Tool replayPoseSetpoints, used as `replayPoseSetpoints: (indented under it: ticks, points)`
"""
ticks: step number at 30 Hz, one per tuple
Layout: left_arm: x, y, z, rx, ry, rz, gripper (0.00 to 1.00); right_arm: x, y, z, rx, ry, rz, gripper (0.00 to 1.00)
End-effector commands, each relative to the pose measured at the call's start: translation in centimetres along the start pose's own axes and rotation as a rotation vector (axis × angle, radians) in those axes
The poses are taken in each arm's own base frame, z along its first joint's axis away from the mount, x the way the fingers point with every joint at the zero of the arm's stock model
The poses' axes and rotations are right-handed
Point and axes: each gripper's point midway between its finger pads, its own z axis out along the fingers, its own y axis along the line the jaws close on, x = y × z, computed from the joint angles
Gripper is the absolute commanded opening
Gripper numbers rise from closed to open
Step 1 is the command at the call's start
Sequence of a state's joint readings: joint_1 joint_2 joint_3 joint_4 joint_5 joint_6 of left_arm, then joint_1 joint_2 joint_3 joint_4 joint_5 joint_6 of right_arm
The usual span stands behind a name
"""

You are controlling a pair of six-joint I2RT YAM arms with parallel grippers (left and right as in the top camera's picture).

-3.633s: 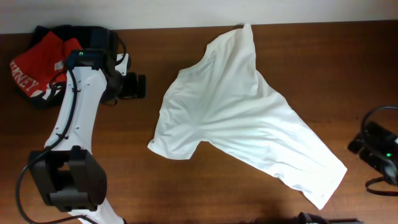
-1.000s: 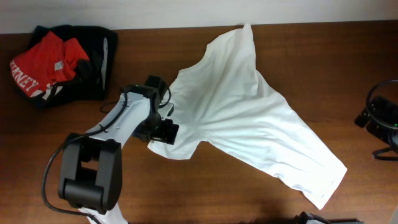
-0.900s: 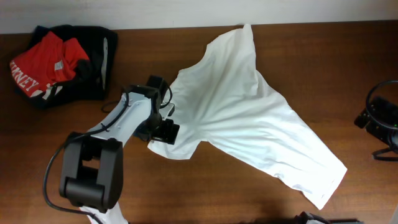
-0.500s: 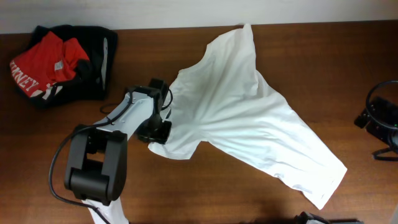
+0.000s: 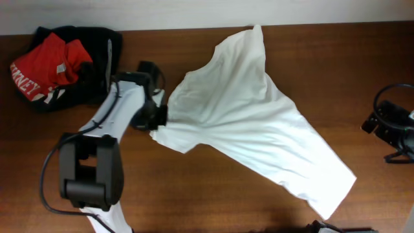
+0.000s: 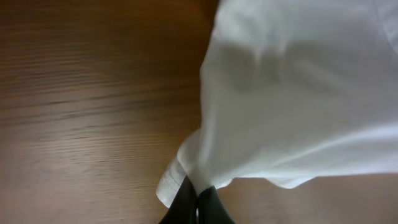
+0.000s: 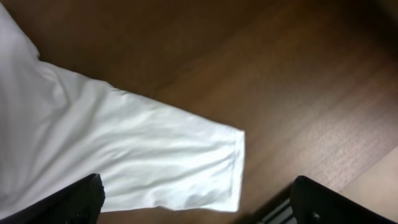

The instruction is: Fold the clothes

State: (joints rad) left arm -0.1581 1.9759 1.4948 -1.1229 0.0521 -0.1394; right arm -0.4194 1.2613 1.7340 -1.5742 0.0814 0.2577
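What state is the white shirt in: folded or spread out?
Spread out. The white shirt lies unfolded across the table, with only one sleeve hem pinched in the left gripper.

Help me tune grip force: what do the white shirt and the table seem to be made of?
White shirt: thin, matte knit, probably cotton or a blend; it drapes in soft wrinkles and has a stitched hem. Table: wood or wood-look laminate, slight sheen; grain lines show.
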Motion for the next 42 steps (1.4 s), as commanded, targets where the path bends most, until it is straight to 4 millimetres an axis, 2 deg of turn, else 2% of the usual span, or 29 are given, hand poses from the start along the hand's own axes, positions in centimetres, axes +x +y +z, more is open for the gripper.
replayPoseSetpoints:
  ticks: [1,3,5,9,10,13,14,16,18,21,26,29,31,35,38,42]
  points:
    - [-0.4,5.0,-0.6,-0.023,0.003,-0.196,0.00,0.7,-1.0,1.6,0.076,0.105,0.057,0.99]
    - [0.0,6.8,-0.7,-0.021,0.014,-0.248,0.00,1.4,-1.2,2.7,0.111,0.182,0.086,0.99]
    - [0.0,8.1,-0.8,-0.019,0.014,-0.284,0.00,1.8,-2.3,3.0,0.165,0.209,0.140,0.99]
    - [0.3,8.7,-0.8,-0.019,0.023,-0.303,0.00,2.2,-3.9,1.4,0.138,0.163,0.242,0.99]
    - [0.3,8.7,-0.8,-0.019,0.024,-0.303,0.00,2.6,-3.4,1.2,0.088,0.169,0.206,0.99]
    - [0.3,8.7,-0.8,-0.018,0.024,-0.303,0.00,4.9,0.2,1.2,-0.143,0.237,0.087,0.99]
    - [0.3,8.7,-0.8,-0.018,0.023,-0.303,0.00,6.7,1.8,1.6,-0.246,0.301,0.088,0.99]
    - [0.0,8.7,-0.8,-0.017,0.012,-0.303,0.00,10.0,2.1,3.4,-0.265,0.416,0.109,0.99]
    - [0.0,8.7,-0.8,-0.017,0.009,-0.303,0.00,11.9,1.8,5.0,-0.254,0.491,0.114,0.99]
    - [0.1,8.7,-0.8,-0.017,0.013,-0.302,0.00,16.2,1.9,8.6,-0.233,0.638,0.098,0.94]
    - [0.1,8.7,-0.8,-0.017,0.012,-0.302,0.00,19.9,3.8,13.0,-0.215,0.691,0.066,0.95]
    - [0.1,8.7,-0.8,-0.017,0.012,-0.302,0.00,20.6,4.8,15.2,-0.173,0.674,0.055,0.94]
    - [0.1,8.7,-0.8,-0.017,0.013,-0.302,0.00,20.8,5.4,16.8,-0.124,0.662,0.038,0.89]
    - [0.1,8.7,-0.8,-0.017,0.013,-0.302,0.00,20.2,4.7,20.0,0.059,0.590,-0.035,0.88]
    - [0.1,8.7,-0.8,-0.017,0.013,-0.302,0.00,20.8,6.5,22.7,0.049,0.614,-0.080,0.82]
    - [0.3,8.7,-0.8,-0.017,0.021,-0.303,0.00,21.7,7.7,24.0,0.045,0.628,-0.130,0.82]
